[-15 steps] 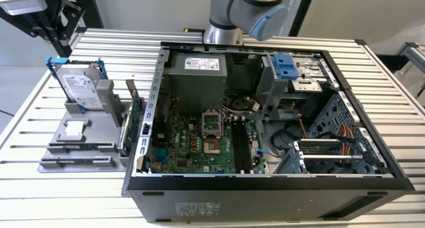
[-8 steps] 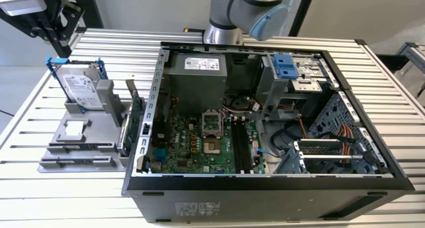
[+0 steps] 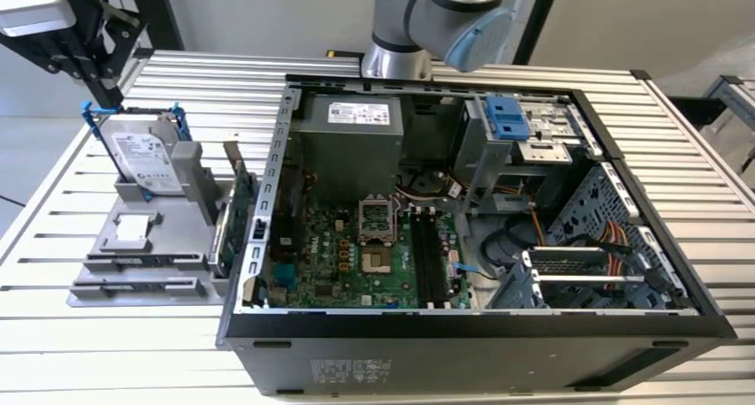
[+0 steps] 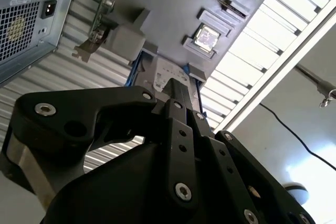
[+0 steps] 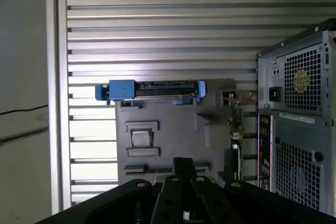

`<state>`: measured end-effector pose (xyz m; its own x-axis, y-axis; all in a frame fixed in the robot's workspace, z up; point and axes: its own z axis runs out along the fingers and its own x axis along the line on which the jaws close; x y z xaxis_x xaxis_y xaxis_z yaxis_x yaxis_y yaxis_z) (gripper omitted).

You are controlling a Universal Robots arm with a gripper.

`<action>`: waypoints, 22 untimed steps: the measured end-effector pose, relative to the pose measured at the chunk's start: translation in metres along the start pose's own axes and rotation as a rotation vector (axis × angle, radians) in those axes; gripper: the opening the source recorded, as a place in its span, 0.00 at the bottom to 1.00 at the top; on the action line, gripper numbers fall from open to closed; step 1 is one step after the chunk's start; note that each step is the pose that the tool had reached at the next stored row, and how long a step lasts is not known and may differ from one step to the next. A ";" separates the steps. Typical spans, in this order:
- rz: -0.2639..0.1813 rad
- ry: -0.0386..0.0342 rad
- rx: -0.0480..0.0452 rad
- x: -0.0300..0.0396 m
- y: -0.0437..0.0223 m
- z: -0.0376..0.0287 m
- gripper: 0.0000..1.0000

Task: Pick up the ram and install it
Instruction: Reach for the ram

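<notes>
**Hand** point(image 3: 116, 97): black, two-fingered, with linked bars, on a grey and pale blue robot arm point(image 3: 443, 16). Its fingers are pressed together to a single tip in both wrist views point(image 4: 177, 85) point(image 5: 182, 162). It hangs at the exterior view's upper left, over the far end of the holder listed next.

**Holder:** grey moulded plastic fixture tray point(image 3: 207, 197) lying on the table at the exterior view's left.
- Silver hard drive in blue rails point(image 3: 144, 157), tilted up at the tray's far end, closest to the hand; seen edge-on in the first wrist view point(image 5: 152, 88).
- Small square silver processor chip point(image 3: 136, 231), in a recess at mid-tray.
- Ram point(image 3: 140, 263): a long, narrow, dark strip in a slot near the tray's near end, past the chip. It is well apart from the hand, with the drive and chip between. Its chips and label are too small to make out.

**Beside the tray:** green expansion card with metal bracket point(image 3: 242, 215), standing on edge between the tray and the case.

**Case:** black, open-sided computer case point(image 3: 472, 334) lying on its side, with a green motherboard point(image 3: 354, 263) inside.

**Support:** ribbed aluminium table point(image 3: 71, 352).
</notes>
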<state>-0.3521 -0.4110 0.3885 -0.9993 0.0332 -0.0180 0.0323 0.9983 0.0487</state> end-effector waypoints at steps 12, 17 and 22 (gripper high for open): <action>0.000 0.0021 0.0001 -0.0006 -0.0172 -0.0007 0.00; 0.001 0.0036 0.0002 -0.0008 -0.0241 -0.0008 0.00; 0.001 0.0057 0.0001 -0.0011 -0.0320 -0.0010 0.00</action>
<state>-0.3520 -0.4430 0.3880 -0.9994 0.0339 -0.0123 0.0332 0.9983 0.0486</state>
